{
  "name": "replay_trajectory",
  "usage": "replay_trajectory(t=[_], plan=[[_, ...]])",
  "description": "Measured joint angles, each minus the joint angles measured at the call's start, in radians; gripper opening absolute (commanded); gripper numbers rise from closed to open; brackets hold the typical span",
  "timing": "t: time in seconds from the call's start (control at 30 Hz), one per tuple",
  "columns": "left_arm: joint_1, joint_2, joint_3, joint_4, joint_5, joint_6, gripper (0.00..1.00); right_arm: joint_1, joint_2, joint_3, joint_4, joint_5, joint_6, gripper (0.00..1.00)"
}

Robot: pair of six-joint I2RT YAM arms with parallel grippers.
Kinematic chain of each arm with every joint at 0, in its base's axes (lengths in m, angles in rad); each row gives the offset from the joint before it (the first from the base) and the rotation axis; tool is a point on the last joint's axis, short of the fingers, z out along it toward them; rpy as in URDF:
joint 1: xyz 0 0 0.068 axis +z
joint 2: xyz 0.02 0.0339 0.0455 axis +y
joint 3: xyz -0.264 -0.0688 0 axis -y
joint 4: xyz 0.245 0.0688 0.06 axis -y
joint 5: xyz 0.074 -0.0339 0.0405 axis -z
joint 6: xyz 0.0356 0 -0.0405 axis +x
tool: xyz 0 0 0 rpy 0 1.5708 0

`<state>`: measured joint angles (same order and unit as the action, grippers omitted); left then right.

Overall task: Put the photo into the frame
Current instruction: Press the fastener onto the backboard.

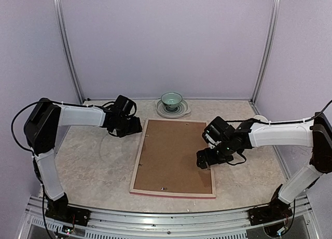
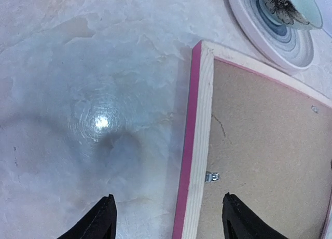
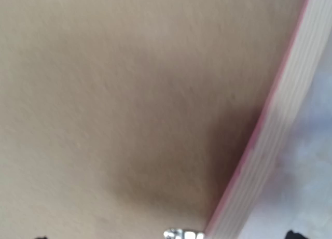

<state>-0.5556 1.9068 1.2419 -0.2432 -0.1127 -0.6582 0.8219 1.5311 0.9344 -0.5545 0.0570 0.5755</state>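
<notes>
The frame [image 1: 136,164] lies face down on the table, pale wood rails up and a pink edge showing. A brown backing board [image 1: 174,156] fills it. The photo is hidden. My left gripper [image 1: 136,126] hovers at the frame's far left corner. In the left wrist view it [image 2: 168,197] is open, one finger [image 2: 101,221] over the table and the other over the board, straddling the left rail [image 2: 199,145]. My right gripper [image 1: 204,161] hangs low over the frame's right side. It [image 3: 166,237] is open, with the right rail [image 3: 270,145] and board [image 3: 129,94] close beneath.
A pale green bowl [image 1: 171,100] sits on a ringed plate [image 2: 270,34] just behind the frame's far edge. Small metal tabs [image 2: 211,177] [image 3: 182,234] stick out from the rails over the board. Bare marbled table [image 1: 88,156] lies left of the frame.
</notes>
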Motion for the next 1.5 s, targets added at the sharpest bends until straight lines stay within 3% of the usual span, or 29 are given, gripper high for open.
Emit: replay_trajectory(t=[0.23,0.63,1.27,1.5], plan=[[-0.010,-0.097,-0.055,0.011,-0.002,0.004,0.99,-0.063,0.000,0.067,0.000,0.006,-0.022,0.99],[-0.123,-0.125,-0.184,0.025,-0.024,0.027,0.99,-0.267,0.035,0.145,0.007,-0.019,-0.077,0.95],[-0.124,-0.186,-0.343,0.114,-0.014,0.031,0.99,-0.340,0.374,0.416,0.101,-0.003,-0.107,0.79],[-0.124,-0.185,-0.357,0.137,0.003,0.030,0.99,-0.341,0.452,0.433,0.104,0.006,-0.109,0.74]])
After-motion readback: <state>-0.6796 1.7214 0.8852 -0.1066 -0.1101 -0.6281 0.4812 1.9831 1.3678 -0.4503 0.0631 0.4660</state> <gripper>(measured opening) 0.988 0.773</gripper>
